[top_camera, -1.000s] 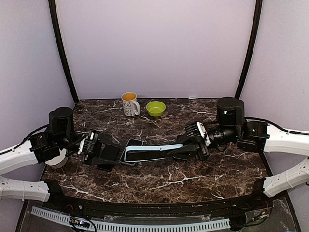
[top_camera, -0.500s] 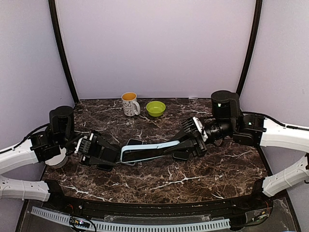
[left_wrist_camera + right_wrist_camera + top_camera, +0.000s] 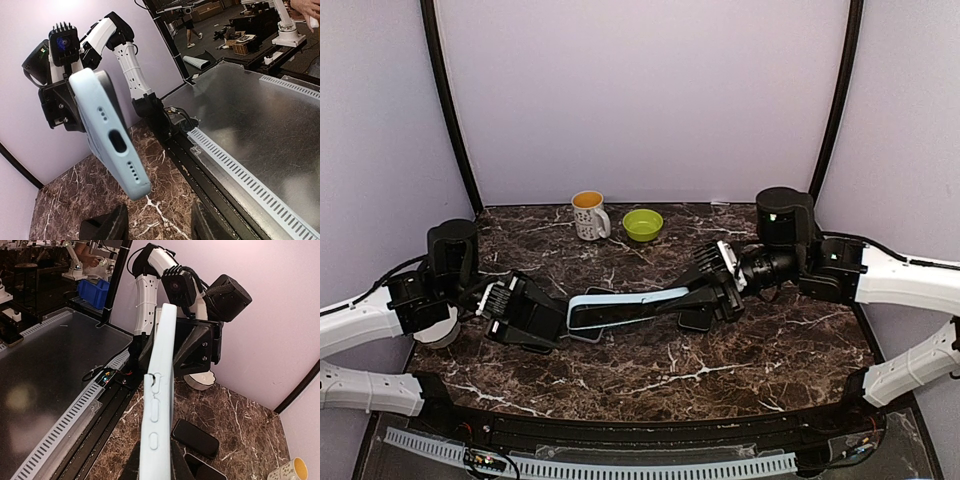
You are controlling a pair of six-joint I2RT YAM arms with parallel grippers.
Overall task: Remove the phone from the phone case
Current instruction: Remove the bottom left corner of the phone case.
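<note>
Phone case (image 3: 620, 308) midair, right fingers (image 3: 700, 300) clamped on it, left fingers (image 3: 107, 227) apart (mug (image 3: 588, 215) behind).

Left arm (image 3: 355, 328) & right arm (image 3: 910, 283): white shells, black joints, black cables; prob. green LEDs on motors.

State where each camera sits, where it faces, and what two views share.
Top external: above and behind, looking down on table; left arm, right arm show.
Left wrist: on left arm, faces port end of phone case; own fingers show.
Right wrist: on right arm, faces case's button edge; own fingers show.
Shared: the case.
</note>
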